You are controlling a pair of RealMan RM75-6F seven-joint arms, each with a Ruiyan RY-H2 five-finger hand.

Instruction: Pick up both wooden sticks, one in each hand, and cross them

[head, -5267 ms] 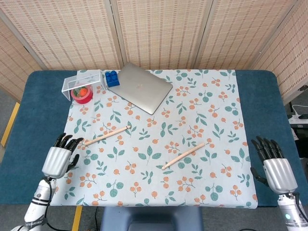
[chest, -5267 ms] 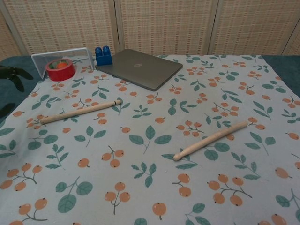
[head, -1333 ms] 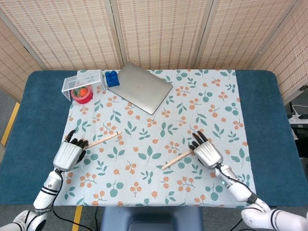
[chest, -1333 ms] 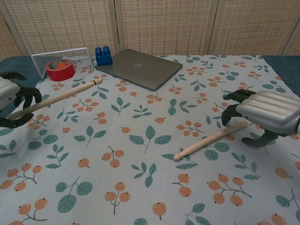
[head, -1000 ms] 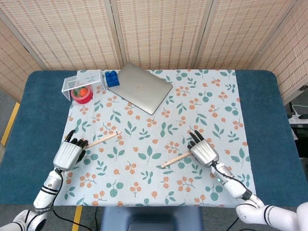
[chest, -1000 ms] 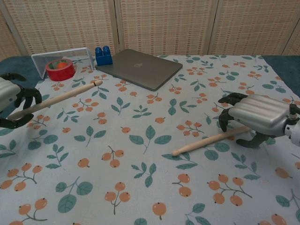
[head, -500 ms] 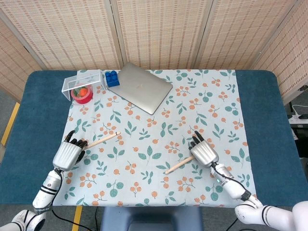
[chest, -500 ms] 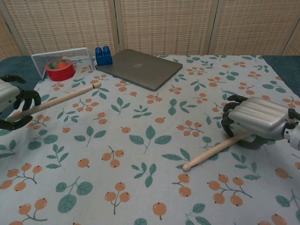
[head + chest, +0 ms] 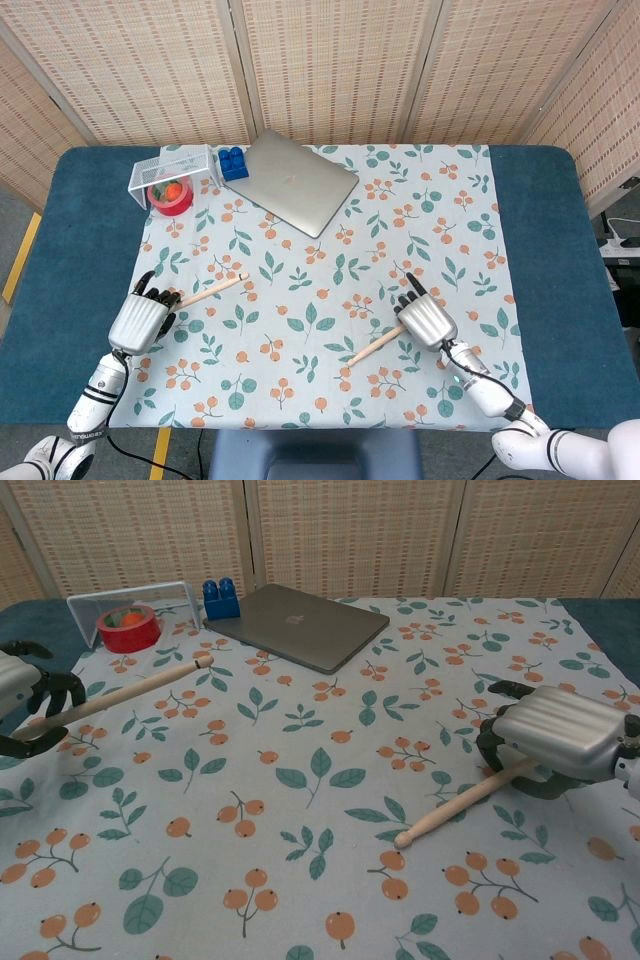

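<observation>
Laptop (image 9: 298, 182), blue block (image 9: 233, 162), wire basket (image 9: 170, 168), red tape (image 9: 171, 197).

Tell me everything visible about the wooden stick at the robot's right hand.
The right stick is a slim rod of pale, bare wood with a small rounded knob at its free end. It slants across the floral tablecloth, knob toward the near middle. Its other end disappears under the curled fingers of the right hand, which holds it.
</observation>
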